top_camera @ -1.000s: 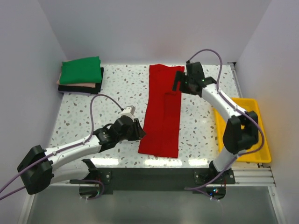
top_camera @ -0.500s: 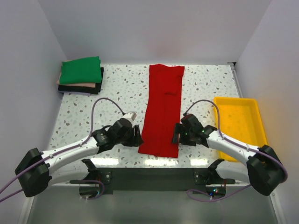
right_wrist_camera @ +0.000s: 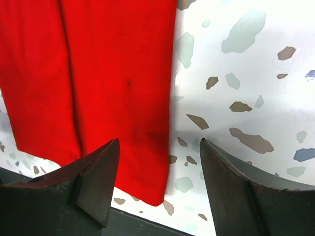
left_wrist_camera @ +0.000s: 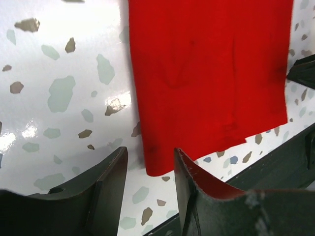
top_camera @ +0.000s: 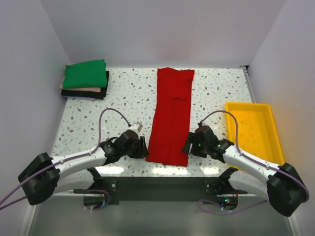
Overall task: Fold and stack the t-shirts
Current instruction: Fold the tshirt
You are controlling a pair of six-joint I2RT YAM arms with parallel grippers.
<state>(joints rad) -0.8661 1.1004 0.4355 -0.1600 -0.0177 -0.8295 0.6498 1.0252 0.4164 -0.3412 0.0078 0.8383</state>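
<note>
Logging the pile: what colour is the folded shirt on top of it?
Green; the top shirt shows best in the top external view.

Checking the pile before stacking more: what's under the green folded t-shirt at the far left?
Beneath the green folded cloth t-shirt, only edges show: a pale pink folded shirt, a black folded shirt and, beneath that, a light purple layer.

The setting is a robotics laboratory test cell. A speckled terrazzo-pattern tabletop (top_camera: 123, 98) is enclosed on three sides by plain white walls (top_camera: 162, 34). The left arm (top_camera: 74, 161) and the right arm (top_camera: 251, 162) are bolted to a black metal rail (top_camera: 162, 189) at the near edge, with purple cables (top_camera: 110, 110) running exposed along them.
</note>
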